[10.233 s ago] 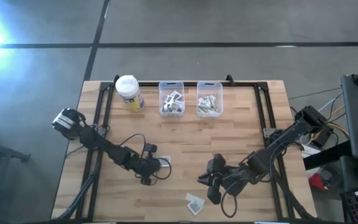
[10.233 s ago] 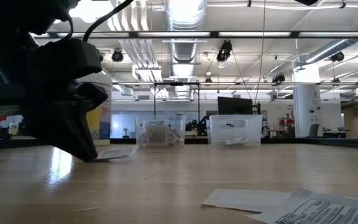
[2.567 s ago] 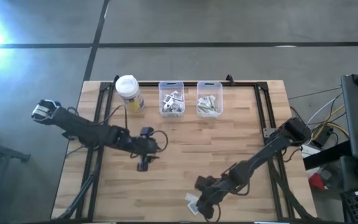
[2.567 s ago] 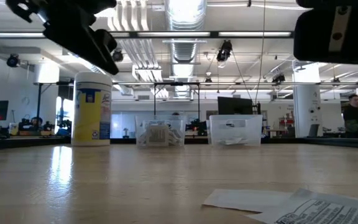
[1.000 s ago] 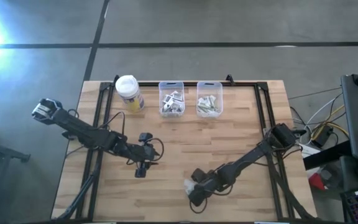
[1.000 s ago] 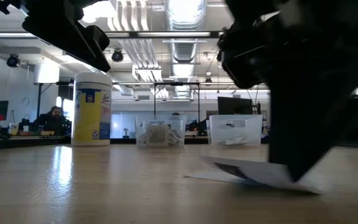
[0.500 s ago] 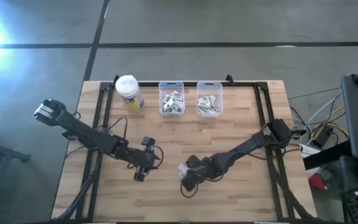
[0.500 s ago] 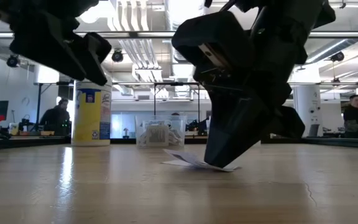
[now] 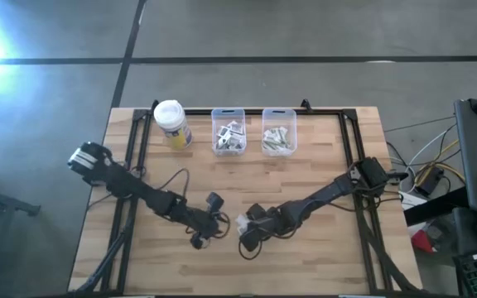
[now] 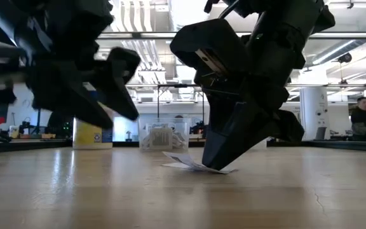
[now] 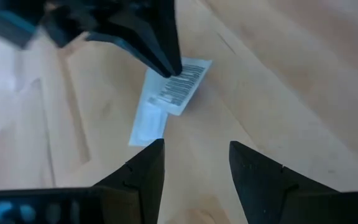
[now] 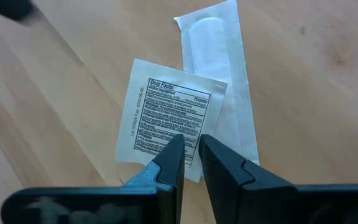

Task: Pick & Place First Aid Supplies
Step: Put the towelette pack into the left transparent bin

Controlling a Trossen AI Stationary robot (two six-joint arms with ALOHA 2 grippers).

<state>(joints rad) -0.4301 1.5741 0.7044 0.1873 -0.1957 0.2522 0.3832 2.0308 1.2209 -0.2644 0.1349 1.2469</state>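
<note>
Right tool (image 9: 244,237) low at mid-counter, tips down on a square packet (image 12: 169,120). Fingers (image 12: 168,163) nearly together, a thin gap between them; tips meet the packet's near edge over its printed text. Whether they truly pinch it, cannot tell. In the low view the tool (image 10: 216,160) tilts steeply, and the packet (image 10: 186,161) lies under it with one edge lifted off the wood.

Strip packet (image 12: 219,68), narrow and white, lies partly beneath the square one and sticks out past it. Both rest on the counter (image 9: 321,182).

Left tool (image 9: 208,238) just beside the right one, on the left. Fingers (image 11: 145,168) part open, nothing between them. From its wrist view both packets lie ahead: square one (image 11: 182,84) printed side up, strip (image 11: 148,122) angled out from under it, right tool's dark tip (image 11: 160,50) touching the square one.

At the counter's far edge: two clear bins side by side, left bin (image 9: 228,132) and right bin (image 9: 279,130), each with small packets inside. Yellow container (image 9: 172,124) with white lid stands near the left bin.

Person (image 10: 361,116) in the room far behind, right of the low view.
</note>
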